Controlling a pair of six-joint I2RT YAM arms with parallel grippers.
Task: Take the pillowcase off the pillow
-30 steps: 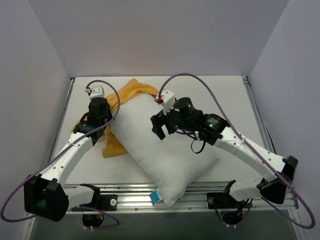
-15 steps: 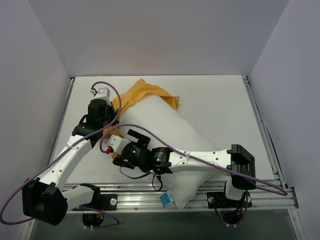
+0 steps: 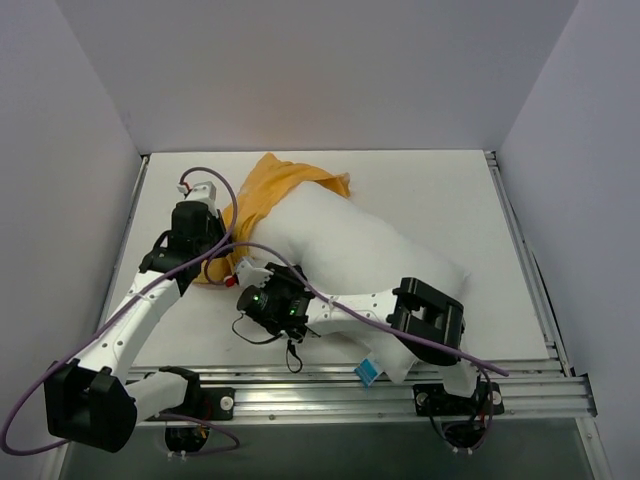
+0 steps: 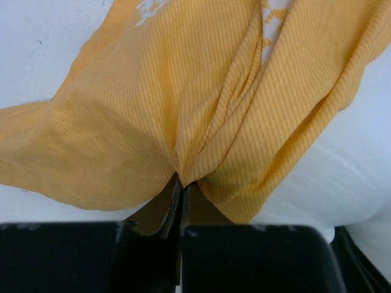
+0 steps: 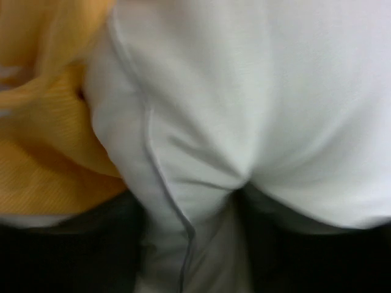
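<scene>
You are in the last stretch of the strip-off. The pillow (image 3: 370, 250) lies slantwise across the counter (image 3: 440, 190), and nearly all of it is bare white. The pillowcase (image 4: 153, 110) is bunched into an orange heap at the pillow's far-left end, draped over that corner and trailing down its left side. From above you cannot tell whether the corner is fully out of the cover.

Your left hand (image 4: 181, 186) is pressed together on a gathered fold of the pillowcase. In the wrist view the cloth fans out from between the fingertips in tight pleats, so the pinch looks firm.

Your right hand (image 5: 189, 207) has its arm reaching across the front of the pillow to the near-left edge. A wad of white fabric, with the seam running through it, fills the gap between its fingers. The view is blurred, so you cannot tell whether the fingers are clamped on it or only straddling it.

For the next move, make sure the right hand has the pillow firmly. Then draw the two hands apart, taking the cover away to the left and the pillow to the right. Watch for the cloth snagging on the plump far corner.
</scene>
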